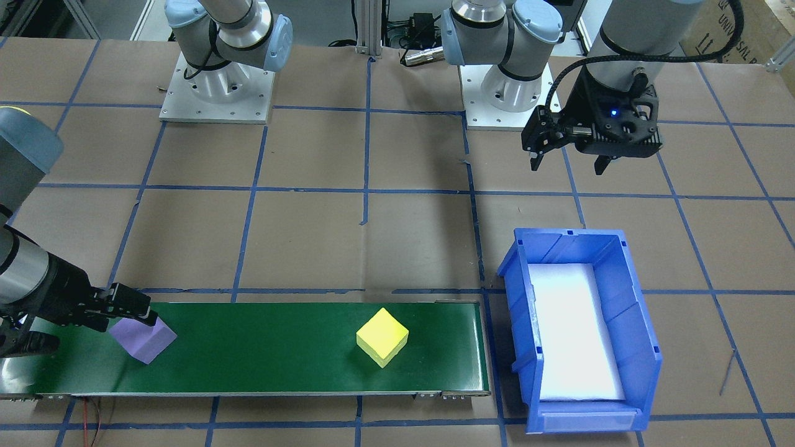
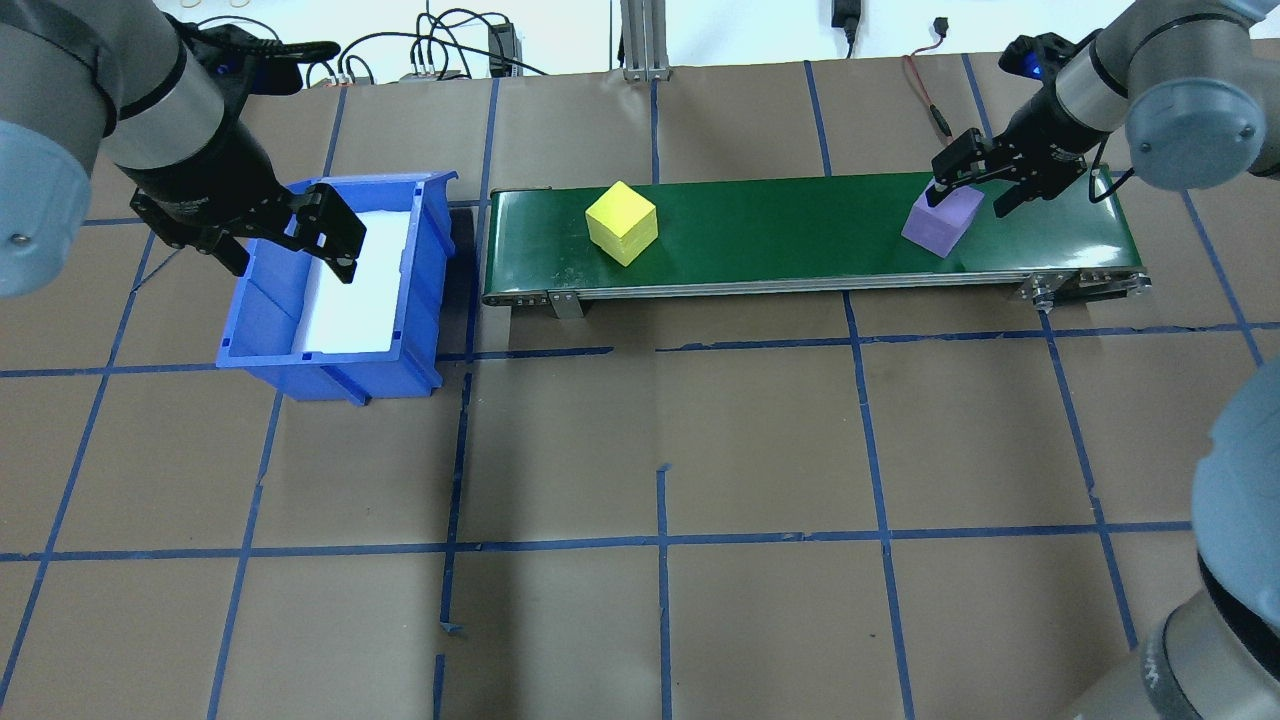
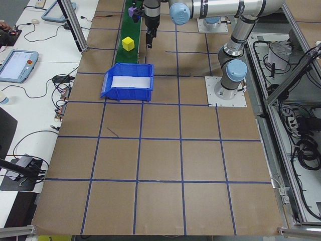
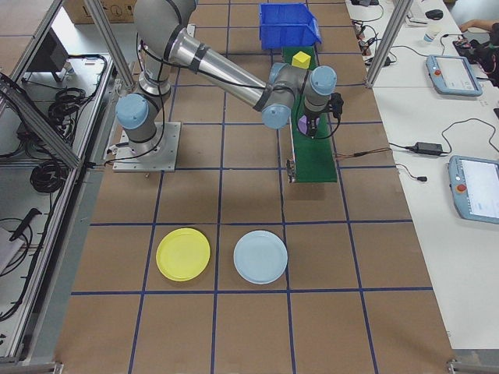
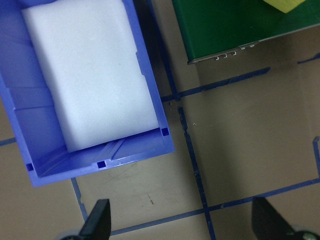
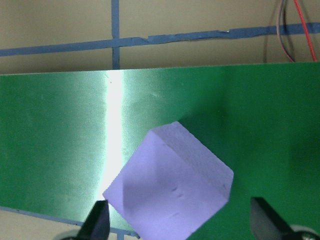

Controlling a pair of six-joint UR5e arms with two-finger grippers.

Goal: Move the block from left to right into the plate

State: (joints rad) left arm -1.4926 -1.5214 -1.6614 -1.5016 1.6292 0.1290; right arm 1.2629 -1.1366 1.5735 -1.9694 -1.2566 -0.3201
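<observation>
Partly masked by the wide-open right gripper (image 2: 968,189): purple block (image 2: 940,222), ungripped, at the belt's (image 2: 800,235) three-o'clock end; left gripper (image 1: 570,158) open, empty.

The desk (image 2: 640,450) was covered in matt brown paper, gridded with blue tape (image 2: 660,540). The green conveyor belt (image 6: 75,130) had a finely woven, slightly sheeny surface that caught a bright streak of light. The purple block (image 6: 170,190) looked like matt foam, faintly grainy on one face; the yellow block (image 2: 621,222) looked the same. The blue bin (image 5: 150,105) was smooth moulded plastic, lined with a white, softly textured foam pad (image 5: 90,70). The yellow plate (image 4: 183,254) and pale blue plate (image 4: 260,256) looked like smooth plastic.
</observation>
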